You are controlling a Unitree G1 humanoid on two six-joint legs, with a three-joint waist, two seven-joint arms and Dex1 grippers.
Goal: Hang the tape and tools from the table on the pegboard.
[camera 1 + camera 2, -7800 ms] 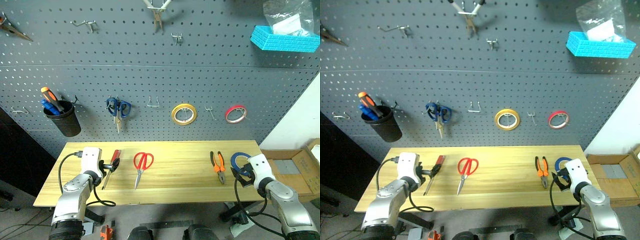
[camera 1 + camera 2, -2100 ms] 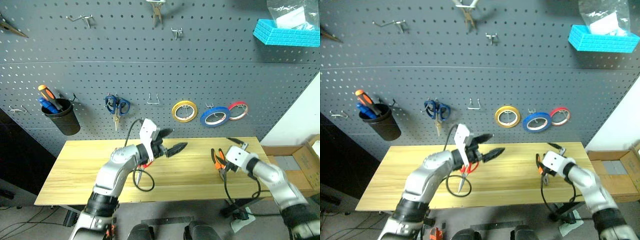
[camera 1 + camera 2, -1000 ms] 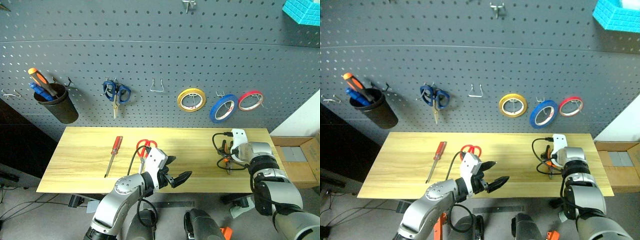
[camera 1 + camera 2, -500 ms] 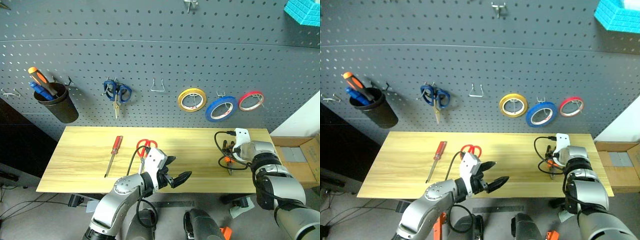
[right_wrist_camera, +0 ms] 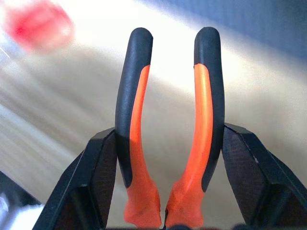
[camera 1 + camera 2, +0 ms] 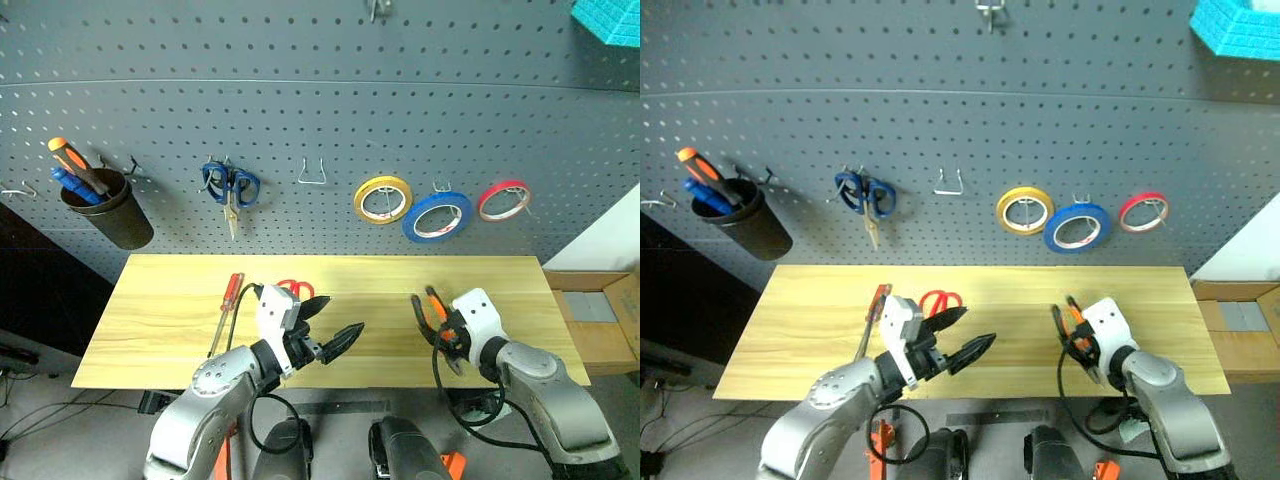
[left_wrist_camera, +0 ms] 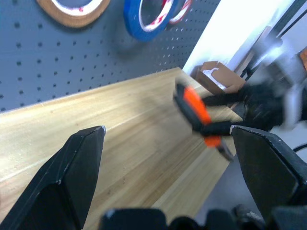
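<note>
Three tape rolls (image 6: 436, 216), two scissors (image 6: 229, 186), one pliers (image 6: 435, 317).

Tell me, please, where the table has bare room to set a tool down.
The table is bare at its left end, left of the red-handled screwdriver, and along the back edge below the blue tape. Some other spots are taken: left gripper, red-handled scissors, and right gripper holding the pliers.

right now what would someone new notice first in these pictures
The right claw gripping the orange-and-black pliers, lifted above the table's right side. Behind, three tape rolls hang in a row on the pegboard: yellow, blue, red. The left claw is open over the table's middle.
</note>
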